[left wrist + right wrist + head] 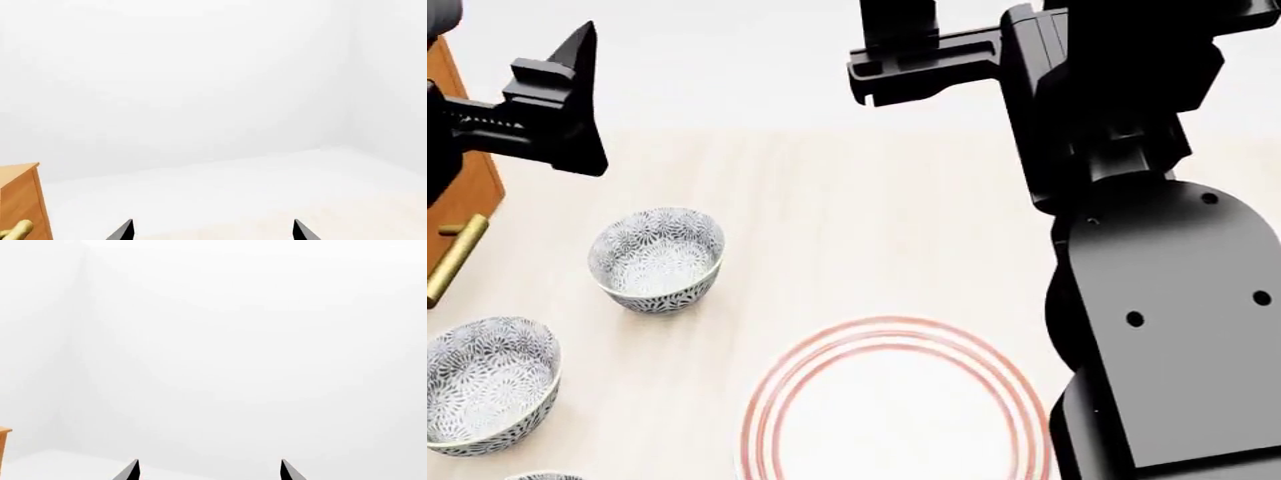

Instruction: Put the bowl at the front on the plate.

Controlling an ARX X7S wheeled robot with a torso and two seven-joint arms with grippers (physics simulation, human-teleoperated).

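1. Nothing is done yet; the plate (777, 385) is lying bare.
2. The bowl (542, 476), likely the nearest of three, is sitting left of the plate.
3. The left gripper (213, 231) and right gripper (210, 471) are hanging wide apart and holding nothing.

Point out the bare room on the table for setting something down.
Free: the wood between the far bowl and the right arm, and the plate itself. Crowded: the left edge, where a nearer bowl lines up beside the cabinet.

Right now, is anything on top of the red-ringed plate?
No bowl sits on the plate; its visible surface is bare white. The right arm covers its right edge, and its near part runs out of view, so those parts cannot be checked.
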